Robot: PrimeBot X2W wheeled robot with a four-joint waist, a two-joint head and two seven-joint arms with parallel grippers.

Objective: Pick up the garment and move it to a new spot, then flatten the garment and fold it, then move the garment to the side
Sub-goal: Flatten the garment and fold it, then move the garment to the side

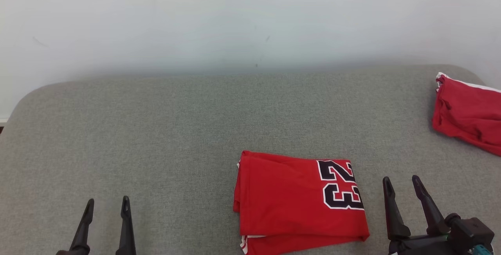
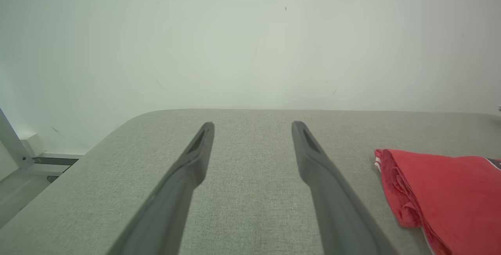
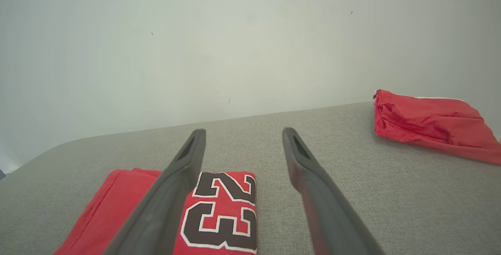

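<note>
The garment (image 1: 297,200) is a red jersey with a black and white "23", folded into a neat rectangle on the grey padded table (image 1: 176,129), near its front edge and right of centre. It also appears at the right edge of the left wrist view as a red garment (image 2: 442,192), and low in the right wrist view as the garment (image 3: 219,212). My right gripper (image 1: 402,182) stands open just right of it, holding nothing, seen as the gripper (image 3: 242,137) with its left finger over the fabric. My left gripper (image 1: 108,204) is open at the lower left, far from the jersey, shown as the gripper (image 2: 252,127).
A second red garment (image 1: 467,112) with white trim lies bunched at the table's far right edge, also visible as the red pile (image 3: 426,120). A pale wall (image 1: 250,20) rises behind the table. The table's left rear corner is rounded, with floor and a metal frame (image 2: 15,145) beyond it.
</note>
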